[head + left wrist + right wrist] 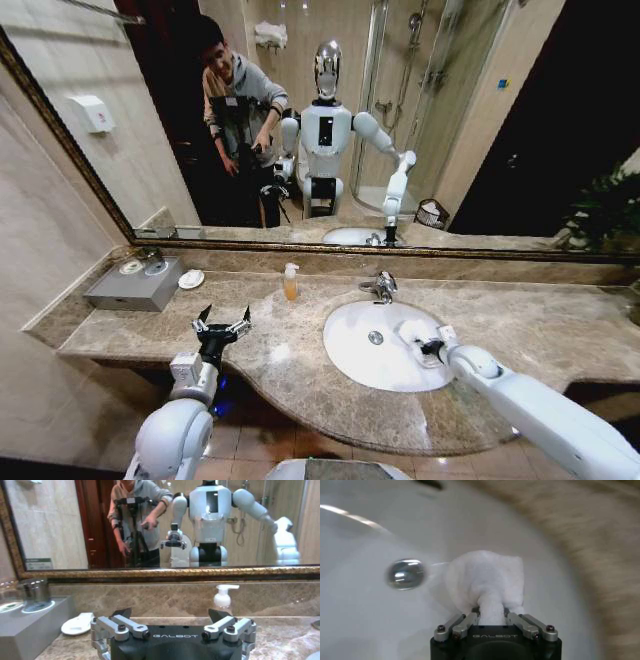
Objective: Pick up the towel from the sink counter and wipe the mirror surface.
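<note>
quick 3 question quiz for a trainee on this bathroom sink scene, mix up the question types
1. True or false: the right gripper is shut on the towel.
2. Over what is the towel held? A) the grey tray B) the basin C) the floor
3. Fill in: the left gripper hovers open over the ____, left of the soap bottle.

Key: 1 true; 2 B; 3 sink counter

Fluffy terry towel (pixel 487 579); glossy marble sink counter (pixel 290 345).
</note>
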